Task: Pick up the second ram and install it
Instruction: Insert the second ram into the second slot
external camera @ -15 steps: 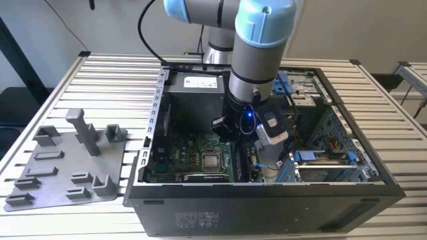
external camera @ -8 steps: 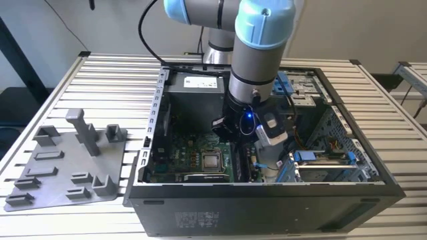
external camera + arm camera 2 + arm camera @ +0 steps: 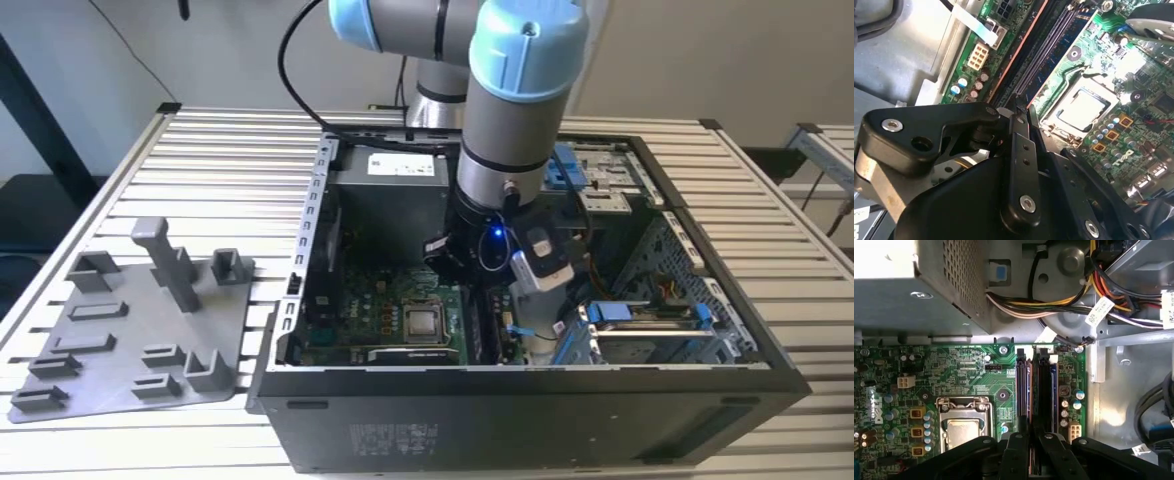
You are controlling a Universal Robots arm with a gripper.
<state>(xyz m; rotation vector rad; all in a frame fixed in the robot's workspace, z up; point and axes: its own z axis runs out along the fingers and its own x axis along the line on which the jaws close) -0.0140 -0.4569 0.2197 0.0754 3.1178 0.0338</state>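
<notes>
black links of my gripper (image 3: 1032,440) sit closest in both wrist views, fingers drawn narrow and pinched on a thin edge. i take that edge for the ram (image 3: 1030,390), seen blade-on as a reddish line running along the slots (image 3: 1045,390) on the green board (image 3: 969,370), just beside the cpu socket (image 3: 961,425). whether it is already down in its slot or only resting over it, i can't tell from here.

it should feel light and stiff, but thin and easy to hurt. my hold belongs on the bare top edge near the middle, clear of the contacts, with even pressure so it doesn't tip or flex.

a white tag (image 3: 1100,310) on the cables carries print, and so does the board's edge. i leave both unread.
</notes>
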